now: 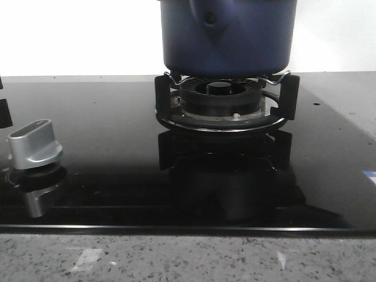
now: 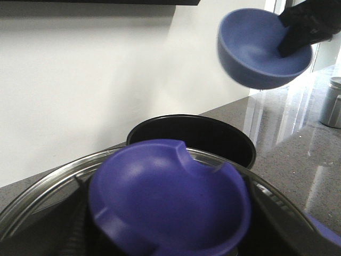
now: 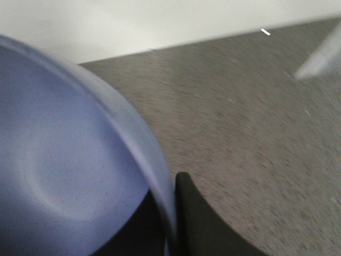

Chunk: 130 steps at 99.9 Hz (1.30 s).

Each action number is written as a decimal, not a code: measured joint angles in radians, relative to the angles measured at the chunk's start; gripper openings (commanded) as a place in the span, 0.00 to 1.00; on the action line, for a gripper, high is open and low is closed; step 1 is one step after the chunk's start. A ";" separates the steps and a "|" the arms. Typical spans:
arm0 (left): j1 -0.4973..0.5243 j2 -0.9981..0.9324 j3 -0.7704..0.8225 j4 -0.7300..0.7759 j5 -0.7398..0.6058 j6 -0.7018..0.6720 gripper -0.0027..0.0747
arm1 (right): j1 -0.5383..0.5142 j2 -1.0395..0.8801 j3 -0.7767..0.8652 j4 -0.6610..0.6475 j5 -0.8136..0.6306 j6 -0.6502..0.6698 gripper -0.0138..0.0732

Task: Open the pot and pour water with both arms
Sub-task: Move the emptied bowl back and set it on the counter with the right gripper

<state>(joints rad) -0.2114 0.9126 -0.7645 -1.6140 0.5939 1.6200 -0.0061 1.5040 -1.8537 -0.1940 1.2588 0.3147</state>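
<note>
my pot (image 1: 228, 36) is dark navy blue, matte. the burner (image 1: 222, 100) under it is black with a silvery ring, the cooktop (image 1: 106, 147) glossy black. the knob (image 1: 35, 144) near the counter's left edge is silver. the counter (image 1: 188, 257) is speckled grey. my bowl (image 2: 261, 50) is paler blue.

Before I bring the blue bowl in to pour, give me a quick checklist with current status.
1. Dark navy-blue round pot seated on black burner grate: ok.
2. Glass lid with the purple knob off, pot mouth open: ok.
3. Left gripper's hold on that lid: ok.
4. Right gripper clamped on the rim of the pale-blue rounded bowl: ok.
5. Bowl lined up over pot mouth: not yet.
6. Water in bowl: cannot tell, none visible.
</note>
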 measured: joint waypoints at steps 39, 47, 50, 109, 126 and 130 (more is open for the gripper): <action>-0.004 0.000 0.000 -0.019 -0.021 0.000 0.36 | -0.376 -0.087 0.281 0.221 0.010 -0.044 0.08; -0.004 0.000 0.000 -0.019 -0.021 0.000 0.36 | -0.381 -0.087 0.344 0.249 0.010 -0.044 0.08; -0.004 0.000 0.000 -0.020 -0.021 0.000 0.36 | -0.381 -0.087 0.367 0.262 0.002 -0.044 0.08; -0.004 0.000 0.000 -0.034 -0.021 0.000 0.36 | -0.381 0.094 0.438 0.302 -0.085 -0.045 0.08; -0.004 0.000 0.000 -0.034 -0.021 0.000 0.36 | -0.381 0.114 0.438 0.303 -0.085 -0.046 0.08; -0.004 0.000 0.000 -0.034 -0.021 0.000 0.36 | -0.381 0.116 0.438 0.303 -0.085 -0.047 0.08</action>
<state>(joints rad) -0.2151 0.9126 -0.7645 -1.6481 0.5725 1.6200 -0.3876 1.6198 -1.4159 0.1087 1.1734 0.2673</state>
